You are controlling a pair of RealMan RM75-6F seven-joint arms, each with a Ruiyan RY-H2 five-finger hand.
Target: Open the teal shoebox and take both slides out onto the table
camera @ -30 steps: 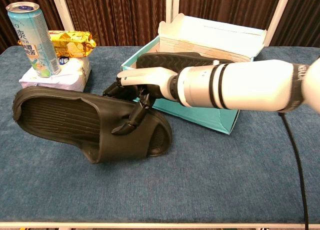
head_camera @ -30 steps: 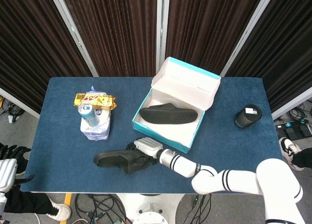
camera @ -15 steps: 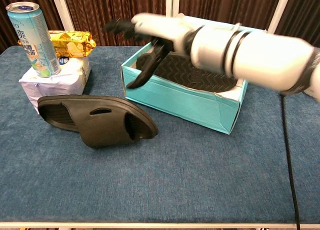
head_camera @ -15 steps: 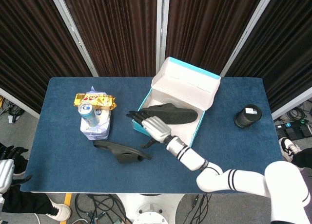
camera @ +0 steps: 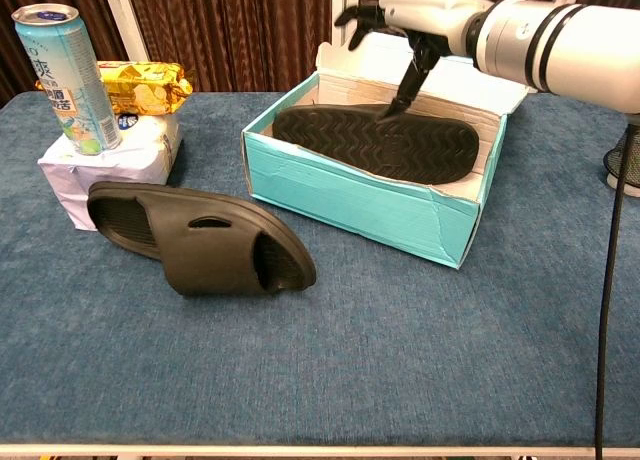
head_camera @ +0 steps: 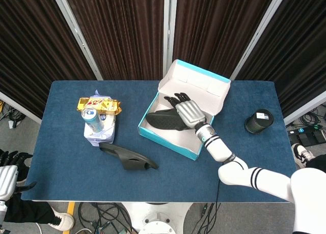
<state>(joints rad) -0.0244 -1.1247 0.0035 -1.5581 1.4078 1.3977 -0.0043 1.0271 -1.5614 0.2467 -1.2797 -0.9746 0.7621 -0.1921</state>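
Observation:
The teal shoebox [head_camera: 195,150] [camera: 350,195] stands open at mid-table, its lid [head_camera: 196,86] tipped up behind it. One black slide [head_camera: 165,120] [camera: 380,140] lies inside, sole up. The other black slide [head_camera: 128,157] [camera: 200,238] lies on the blue table [head_camera: 66,168] in front of the box, to its left. My right hand [head_camera: 187,111] [camera: 405,15] hovers open over the back of the box, fingers spread and holding nothing, with one fingertip [camera: 398,102] hanging just above the boxed slide. My left hand [head_camera: 6,177] is low, off the table's near left corner, and holds nothing.
A drink can [head_camera: 91,117] [camera: 65,70] stands on a white tissue pack [head_camera: 102,135] [camera: 115,155] at the left, with a yellow snack packet [head_camera: 99,106] [camera: 140,85] behind it. A black cylinder [head_camera: 259,121] stands at the right.
My right hand let go of the slide on the table, rose and swung back to the right over the box. The freed slide settled on its side on the table.

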